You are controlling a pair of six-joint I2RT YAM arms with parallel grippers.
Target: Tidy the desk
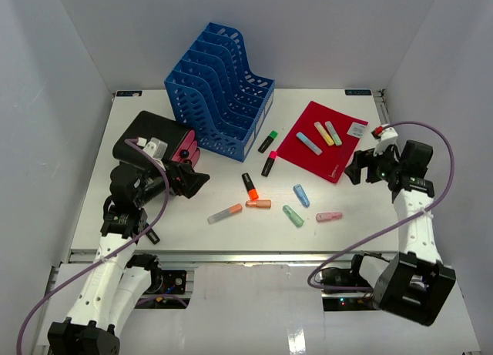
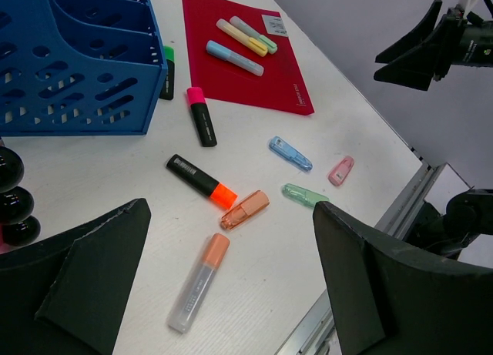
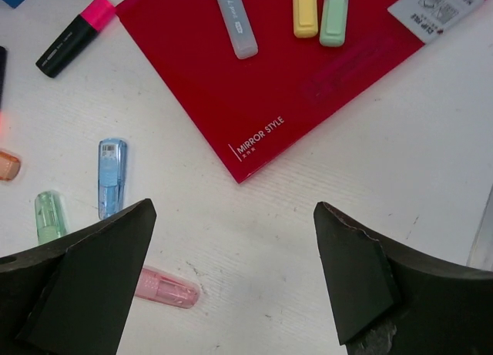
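Observation:
The white desk (image 1: pixel 185 232) holds scattered highlighters and short translucent stationery pieces. A clear highlighter with an orange cap (image 2: pixel 199 282), a short orange stationery piece and a black orange-tipped highlighter (image 2: pixel 200 180) lie below my left gripper (image 2: pixel 229 216), which is open and empty above the desk at the left (image 1: pixel 189 182). My right gripper (image 3: pixel 233 209) is open and empty above bare desk beside the red folder's (image 3: pixel 254 78) near corner. A short pink stationery piece lies by its left finger. Three pastel highlighters (image 1: pixel 322 136) lie on the folder.
A blue slotted file rack (image 1: pixel 219 89) stands at the back centre. A black case (image 1: pixel 146 135) lies at the left, with a pink item beside it. Black pink-tipped (image 1: pixel 269 163) and green-tipped (image 1: pixel 267 142) highlighters lie near the rack. Short blue and green (image 1: pixel 293 216) stationery pieces lie mid-desk. A metal rail (image 1: pixel 254 256) runs along the front.

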